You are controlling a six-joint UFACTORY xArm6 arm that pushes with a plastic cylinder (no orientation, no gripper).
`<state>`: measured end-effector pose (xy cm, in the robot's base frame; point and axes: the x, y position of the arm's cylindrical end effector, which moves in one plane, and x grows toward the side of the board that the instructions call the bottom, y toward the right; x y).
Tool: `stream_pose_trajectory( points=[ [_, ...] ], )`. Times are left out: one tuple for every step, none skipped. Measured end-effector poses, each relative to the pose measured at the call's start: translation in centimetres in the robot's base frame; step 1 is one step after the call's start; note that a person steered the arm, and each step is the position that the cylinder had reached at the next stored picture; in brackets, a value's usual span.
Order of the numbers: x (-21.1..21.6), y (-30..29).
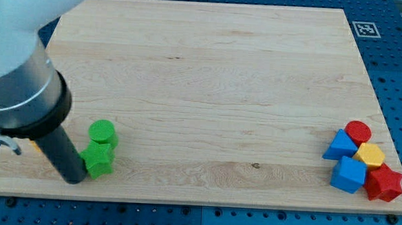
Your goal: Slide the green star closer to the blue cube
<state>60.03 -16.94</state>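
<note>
Camera view has my tip (73, 180) touching the green star (99, 161) at its 9 o'clock, no gripper to clench; blue cube (348, 174) is well apart at 3 o'clock, so I'd push straight, avoiding the green cylinder (103, 133)

The surface (210, 78) at the frame's centre is pale wood with fine lengthwise grain and a smooth, matt finish. Around it, the blue base (395, 81) at the frame's edges looks like matt perforated sheet. The green star (99, 161) and green cylinder (103, 131) at lower left, and the blue cube (348, 174) at lower right, look like smooth matt plastic. The rod (60, 152) is dark, smooth and faintly glossy; the arm housing (13, 20) above is glossy white.
</note>
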Motion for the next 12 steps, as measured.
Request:
stream_pose_trajectory(
  points=[
    [0.0, 2.1],
    [0.3, 2.6],
    [-0.2, -0.3],
    [-0.8, -2.3],
    [-1.5, -2.3],
    [-3.0, -1.3],
    [-3.0, -0.7],
    [-2.8, 1.6],
    [-2.7, 4.4],
    [-2.7, 7.4],
    [-2.7, 10.3],
    [-2.7, 13.2]
  ],
)
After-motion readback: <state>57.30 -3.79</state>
